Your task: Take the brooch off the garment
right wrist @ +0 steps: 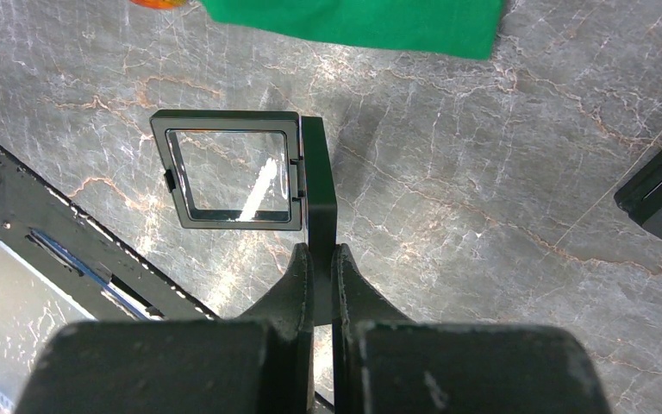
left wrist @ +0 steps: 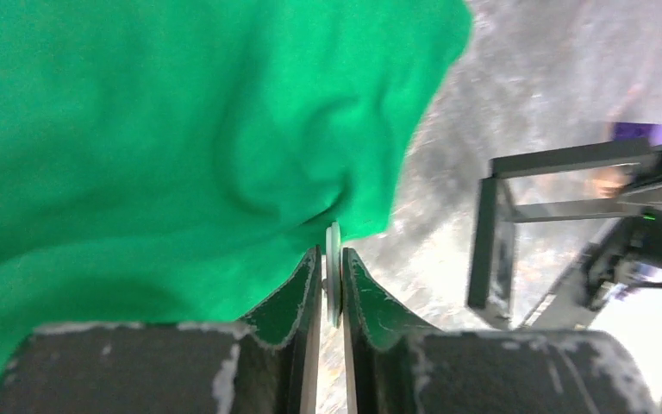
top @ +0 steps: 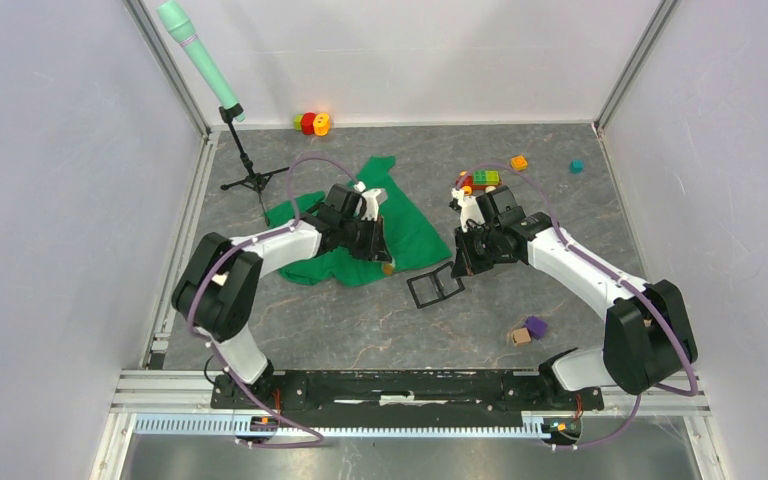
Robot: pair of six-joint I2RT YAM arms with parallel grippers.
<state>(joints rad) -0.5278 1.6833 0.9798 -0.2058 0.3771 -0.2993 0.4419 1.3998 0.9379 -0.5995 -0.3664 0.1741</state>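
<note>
At the near-right corner of the garment (left wrist: pixel 155 147), left fingers (left wrist: pixel 313 278) pinch the brooch (left wrist: pixel 334 254): thin disc edge-on, upright between them, cloth lying left and far. Right fingers (right wrist: pixel 303 278) clamp the black frame (right wrist: pixel 228 177) just right; left arm is nearer.

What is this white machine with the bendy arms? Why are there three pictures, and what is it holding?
It is a robot with two arms bolted to a table. One picture comes from a camera up above and behind the arms. The other two come from little cameras on the wrists, each looking along its own fingers. On the table lie a green cloth, some toy blocks and a small tripod. The left gripper pinches a thin little piece at the cloth's edge, which seems to be the brooch. The right gripper is shut on a black frame with a clear window.
</note>
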